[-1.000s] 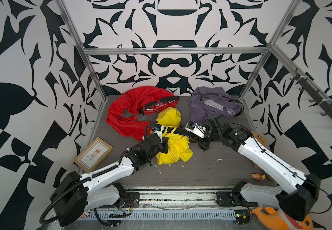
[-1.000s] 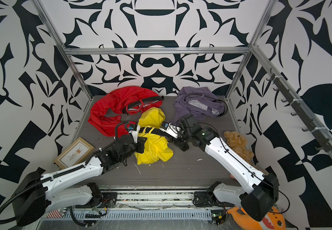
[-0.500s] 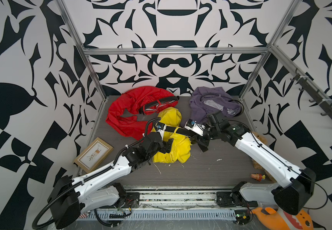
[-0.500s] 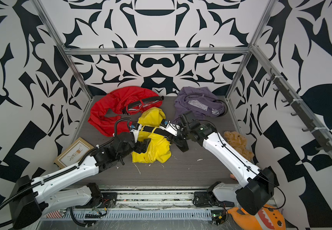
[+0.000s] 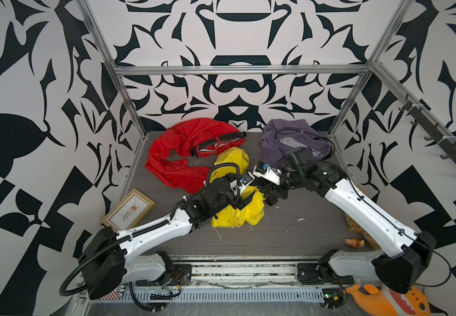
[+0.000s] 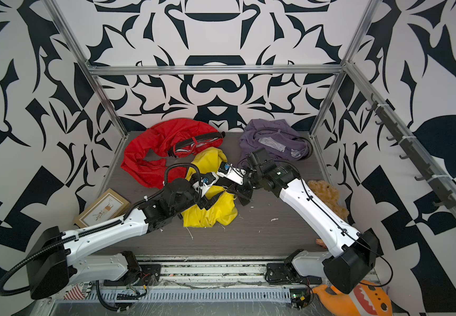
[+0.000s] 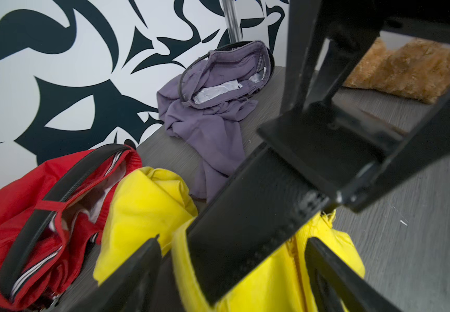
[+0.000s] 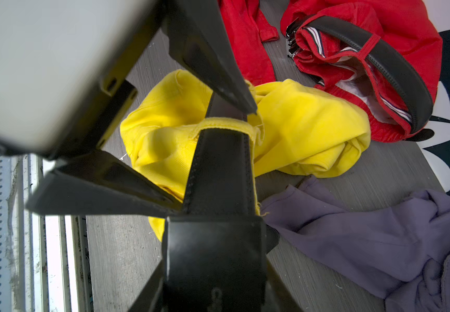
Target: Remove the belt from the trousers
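The yellow trousers (image 5: pixel 237 212) lie crumpled mid-table. Their black belt (image 7: pixel 245 216) runs through a yellow waistband loop (image 8: pixel 226 125) towards my right gripper. My right gripper (image 8: pixel 214 286) is shut on the belt's black buckle end (image 8: pixel 213 254), just right of the trousers in both top views (image 5: pixel 272 195). My left gripper (image 7: pixel 233 243) is open, one finger (image 7: pixel 137 264) on each side of the belt and waistband, holding nothing. In a top view it hovers over the trousers' upper part (image 6: pixel 210 202).
Red trousers (image 5: pixel 183 153) with their own black belt lie back left. Purple trousers (image 5: pixel 292 142) lie back right. A framed picture (image 5: pixel 128 210) sits front left. A brown plush toy (image 6: pixel 328 197) lies by the right wall, under my right arm.
My left gripper has opened from shut and slid right along the trousers towards the right gripper. The right gripper has kept its hold on the belt end, hardly moving.
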